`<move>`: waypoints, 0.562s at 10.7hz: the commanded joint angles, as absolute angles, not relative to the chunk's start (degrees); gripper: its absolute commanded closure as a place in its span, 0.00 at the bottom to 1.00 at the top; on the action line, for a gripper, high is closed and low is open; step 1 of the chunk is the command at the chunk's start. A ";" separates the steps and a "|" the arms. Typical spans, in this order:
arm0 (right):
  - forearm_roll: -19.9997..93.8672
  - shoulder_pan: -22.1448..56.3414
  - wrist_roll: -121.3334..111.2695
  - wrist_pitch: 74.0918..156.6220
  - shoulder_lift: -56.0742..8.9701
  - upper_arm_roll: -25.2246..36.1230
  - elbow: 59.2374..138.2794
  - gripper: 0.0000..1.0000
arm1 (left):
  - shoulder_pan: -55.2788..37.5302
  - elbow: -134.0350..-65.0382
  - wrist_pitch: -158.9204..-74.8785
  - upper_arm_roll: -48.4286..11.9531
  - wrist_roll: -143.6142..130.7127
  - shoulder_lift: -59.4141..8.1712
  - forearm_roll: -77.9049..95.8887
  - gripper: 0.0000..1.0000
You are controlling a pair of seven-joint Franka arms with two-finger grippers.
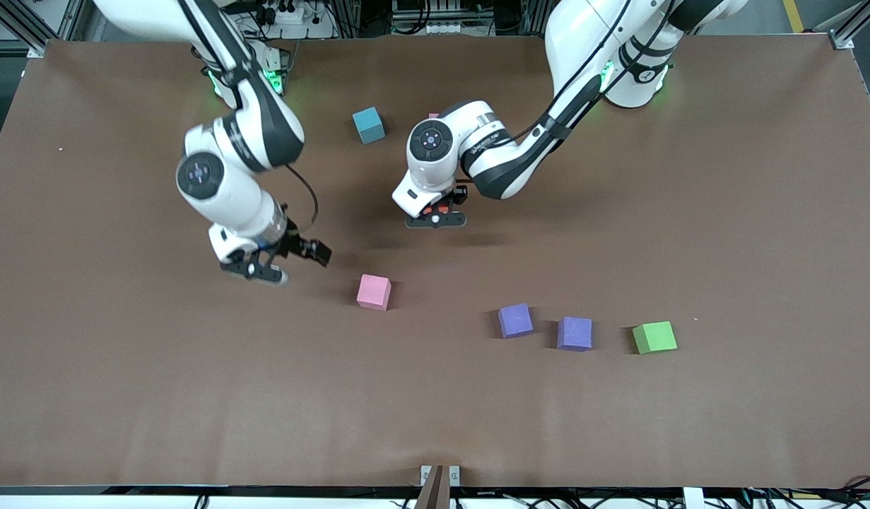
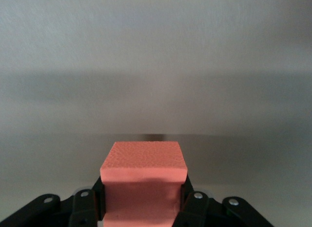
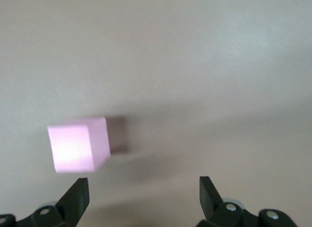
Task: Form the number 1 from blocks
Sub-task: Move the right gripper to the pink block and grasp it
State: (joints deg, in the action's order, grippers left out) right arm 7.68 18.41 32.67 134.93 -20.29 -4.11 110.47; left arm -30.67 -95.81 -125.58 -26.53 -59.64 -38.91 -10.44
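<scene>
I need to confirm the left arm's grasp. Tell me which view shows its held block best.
The left wrist view: the red block fills the foreground, clamped between the left gripper fingers. The front view shows only a red sliver under the wrist. The right wrist view does not show it, only a pink block past the open right gripper.

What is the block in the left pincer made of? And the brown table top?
The red block looks like soft matte foam: its top is pebbled and dull. The left pincer grips it. The table seems covered in dull brown paper or cloth, faintly rippled.
</scene>
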 commanded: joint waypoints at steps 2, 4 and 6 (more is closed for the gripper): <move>7.47 21.25 35.67 134.12 -31.79 -3.00 96.45 0.00 | -29.97 -98.26 -124.98 -28.74 -60.73 -37.88 -12.30 1.00; 7.30 25.47 39.27 134.65 -35.67 -0.89 93.00 0.00 | -29.45 -101.06 -125.16 -30.49 -60.12 -37.09 -19.38 1.00; 7.30 26.97 39.46 134.82 -37.70 -0.62 91.15 0.00 | -29.36 -101.25 -125.16 -30.85 -60.91 -37.09 -19.34 1.00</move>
